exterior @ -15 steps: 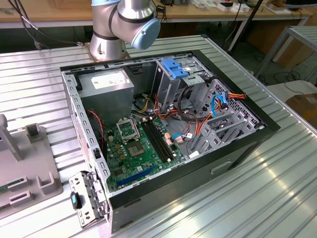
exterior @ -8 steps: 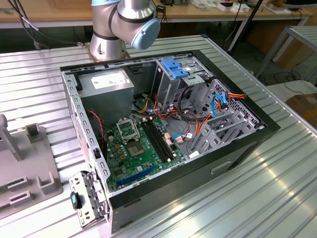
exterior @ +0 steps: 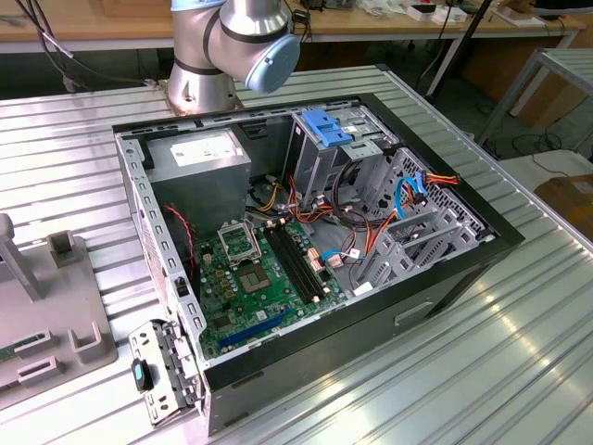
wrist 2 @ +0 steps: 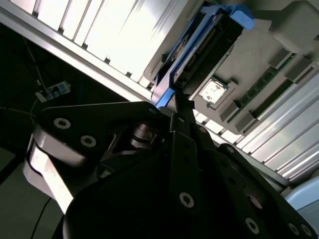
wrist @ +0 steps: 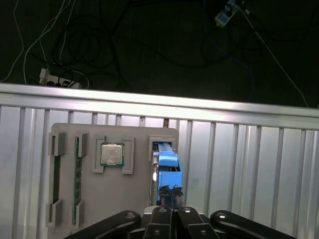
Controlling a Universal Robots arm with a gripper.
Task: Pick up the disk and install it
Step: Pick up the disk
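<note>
The disk [wrist: 167, 167] stands on edge in a slot of a grey parts tray [wrist: 134, 199], its bright blue carrier facing the camera in the first wrist view. In the second wrist view the disk [wrist 2: 199, 50] shows as a dark slab with a blue frame. My gripper [wrist: 169, 191] hangs just over the disk's near end. Its two fingertips [wrist: 163, 192] sit side by side with no gap between them and nothing held. In the second wrist view the gripper [wrist 2: 180, 102] points at the carrier's lower corner, close to it.
A processor chip [wrist: 112, 154] and memory sticks [wrist: 78, 179] sit in the same tray. The ribbed metal table ends at an edge [wrist: 159, 104] beyond it, with cables on the floor. In the exterior view, an open computer case [exterior: 306, 232] holds a drive cage with a blue latch [exterior: 326, 127].
</note>
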